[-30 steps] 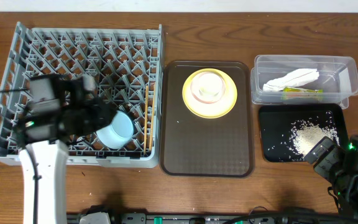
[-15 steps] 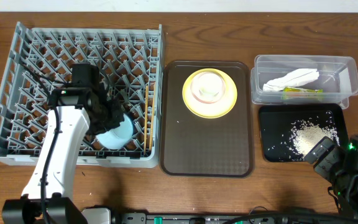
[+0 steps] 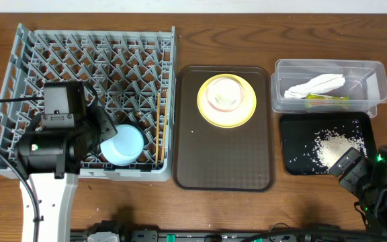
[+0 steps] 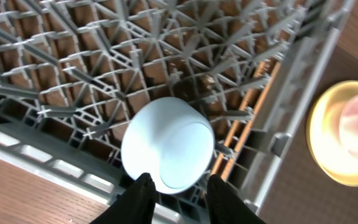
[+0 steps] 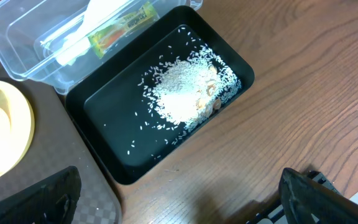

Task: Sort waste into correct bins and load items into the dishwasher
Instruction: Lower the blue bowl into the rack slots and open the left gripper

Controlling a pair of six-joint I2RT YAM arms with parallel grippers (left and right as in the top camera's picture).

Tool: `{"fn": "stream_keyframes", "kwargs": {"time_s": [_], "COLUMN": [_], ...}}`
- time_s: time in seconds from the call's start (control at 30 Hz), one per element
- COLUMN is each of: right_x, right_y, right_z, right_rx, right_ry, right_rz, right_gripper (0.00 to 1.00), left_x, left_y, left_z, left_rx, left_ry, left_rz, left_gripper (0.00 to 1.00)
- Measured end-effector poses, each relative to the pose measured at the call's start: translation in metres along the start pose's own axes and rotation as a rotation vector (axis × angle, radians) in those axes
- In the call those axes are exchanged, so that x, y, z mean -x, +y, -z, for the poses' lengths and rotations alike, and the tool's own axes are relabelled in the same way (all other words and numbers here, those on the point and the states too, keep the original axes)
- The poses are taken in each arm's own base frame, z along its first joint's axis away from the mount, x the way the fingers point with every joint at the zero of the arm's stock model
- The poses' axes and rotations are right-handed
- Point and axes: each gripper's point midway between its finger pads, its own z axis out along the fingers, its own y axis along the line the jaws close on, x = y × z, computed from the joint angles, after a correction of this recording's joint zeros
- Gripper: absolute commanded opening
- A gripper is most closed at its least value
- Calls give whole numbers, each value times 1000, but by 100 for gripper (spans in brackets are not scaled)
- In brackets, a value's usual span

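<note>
Your left end effector (image 4: 180, 180) hangs over the front edge of the dish rack (image 3: 19, 87), jaws partly apart and clamped on nothing. The near rim of the light blue bowl (image 4: 166, 143) sits beyond the fingertips, and you cannot tell whether either tip touches it. The bowl rests among the pegs in the rack's front right part, directly ahead of the tips, so a straight lift looks the cleanest way off.

Your right end effector (image 5: 179, 200) stands wide open and empty above the bench's front right corner.

Not yet loaded, the pale bowl (image 3: 226, 94) sits on the yellow plate (image 3: 207, 113) on the back half of the brown tray (image 3: 220, 161). They lie right of and behind the left end effector, which looks slightly nearer. Both are round, so no long axis governs your approach.
</note>
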Motion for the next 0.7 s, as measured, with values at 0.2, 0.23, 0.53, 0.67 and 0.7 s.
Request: {"fn": "stream_keyframes", "kwargs": {"time_s": [0.2,0.23,0.53,0.67,0.7], "right_x": [0,0,0,-12,-14], "right_y": [0,0,0,-7,-8], "right_z": [0,0,0,0,1], "right_rx": [0,0,0,-27,-33], "right_ry": [0,0,0,47,57], "right_rz": [0,0,0,36,45], "right_gripper": [99,99,99,99,99], "left_x": [-11,-13,-18,-18,-17], "left_y": [-20,-21,-22,-23,-24], "left_z": [2,3,3,3,3], "left_rx": [-96,-100,-111,-117,-119], "left_ry": [46,53,77,78,77], "left_rz": [-18,-19,-18,-18,-18], "left_gripper": [71,71,73,73,73]}}
